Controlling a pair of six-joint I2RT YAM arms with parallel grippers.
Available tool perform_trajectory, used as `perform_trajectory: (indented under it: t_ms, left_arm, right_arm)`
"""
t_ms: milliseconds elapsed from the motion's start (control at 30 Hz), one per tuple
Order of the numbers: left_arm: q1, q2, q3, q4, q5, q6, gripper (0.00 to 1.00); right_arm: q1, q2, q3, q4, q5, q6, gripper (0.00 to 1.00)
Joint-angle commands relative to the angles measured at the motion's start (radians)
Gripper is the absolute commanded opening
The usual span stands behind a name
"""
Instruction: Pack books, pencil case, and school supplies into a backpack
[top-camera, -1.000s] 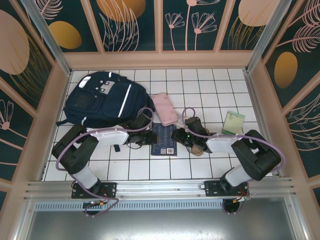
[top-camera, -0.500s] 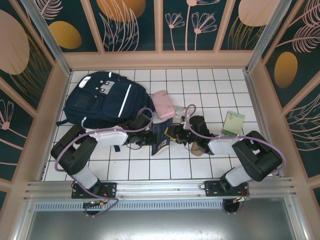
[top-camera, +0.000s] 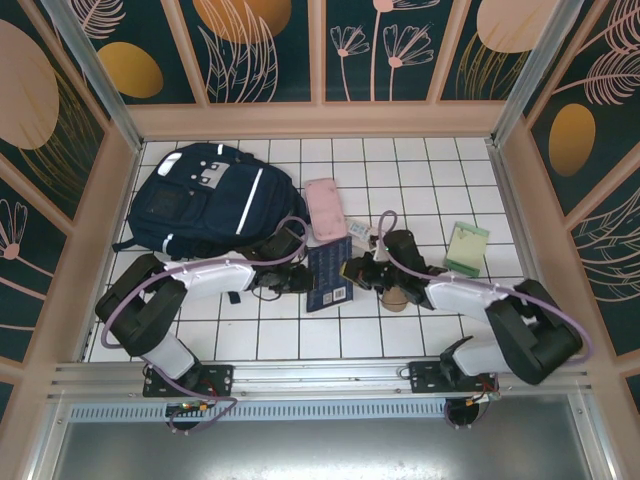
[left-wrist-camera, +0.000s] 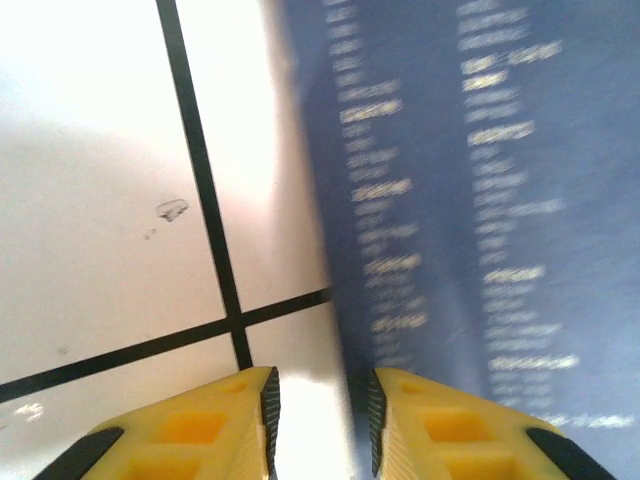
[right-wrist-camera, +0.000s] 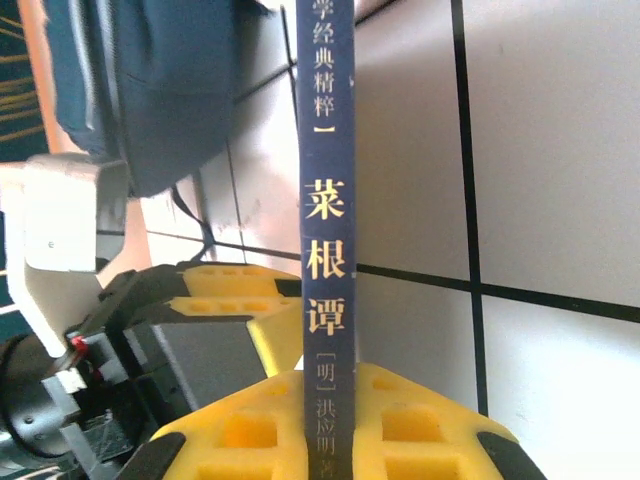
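Note:
A navy book (top-camera: 329, 276) with gold lettering on its spine (right-wrist-camera: 328, 230) stands tilted on its edge on the white tiles. My right gripper (right-wrist-camera: 330, 425) is shut on that spine; from above it sits at the book's right side (top-camera: 353, 272). My left gripper (left-wrist-camera: 320, 420) is open a little, low over the tile, with the book's printed cover (left-wrist-camera: 470, 200) rising by its right finger. It is at the book's left side (top-camera: 300, 279). The navy backpack (top-camera: 213, 196) lies at the back left. A pink pencil case (top-camera: 325, 208) lies just behind the book. A pale green piece (top-camera: 467, 245) lies to the right.
A small white packet (top-camera: 361, 230) lies beside the pencil case. A brown object (top-camera: 395, 299) lies under my right arm. A backpack strap (top-camera: 233, 295) trails near my left arm. Walls enclose the tiled floor, with bare tiles at the back right.
My right gripper has shut on the book and tipped it up from flat onto its edge. The pencil case has shifted slightly back and left. My left gripper stays by the book.

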Motion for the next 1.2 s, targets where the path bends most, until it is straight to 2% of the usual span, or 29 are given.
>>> perform_trajectory:
  t_ms: [0,200,300,467,667,900,1000,1067,1100,1167]
  left_arm:
    - [-0.003,-0.061,0.101,-0.149,-0.099,0.064,0.33]
    - [0.01,-0.065,0.321,-0.321,-0.31,0.169,0.4]
    - [0.046,-0.019,0.418,-0.39,-0.433,0.235,0.4]
    - [0.138,0.085,0.521,-0.424,-0.567,0.34,0.43]
    - [0.191,0.235,0.617,-0.418,-0.65,0.428,0.47]
    - [0.249,0.361,0.662,-0.395,-0.647,0.461,0.49]
    - [0.259,0.404,0.662,-0.381,-0.638,0.466,0.48]
    - [0.26,0.423,0.66,-0.372,-0.643,0.472,0.43]
    - [0.26,0.429,0.66,-0.368,-0.652,0.471,0.35]
    - [0.261,0.432,0.664,-0.365,-0.668,0.471,0.08]
  right_arm:
    - [-0.03,-0.13,-0.028,-0.081,0.047,-0.029,0.0]
    - [-0.125,-0.303,-0.012,-0.17,0.044,-0.071,0.0]
    - [-0.147,-0.34,0.006,-0.146,0.018,-0.078,0.0]
    - [-0.151,-0.348,0.029,-0.056,0.006,-0.066,0.0]
    - [-0.151,-0.356,0.055,-0.004,0.029,-0.082,0.0]
    - [-0.151,-0.353,0.068,0.018,0.027,-0.089,0.0]
    - [-0.149,-0.351,0.054,0.078,0.032,-0.078,0.0]
    - [-0.146,-0.349,0.035,0.141,0.043,-0.06,0.0]
    - [-0.143,-0.346,0.03,0.172,0.051,-0.051,0.0]
    - [-0.135,-0.332,0.03,0.206,0.067,-0.055,0.0]
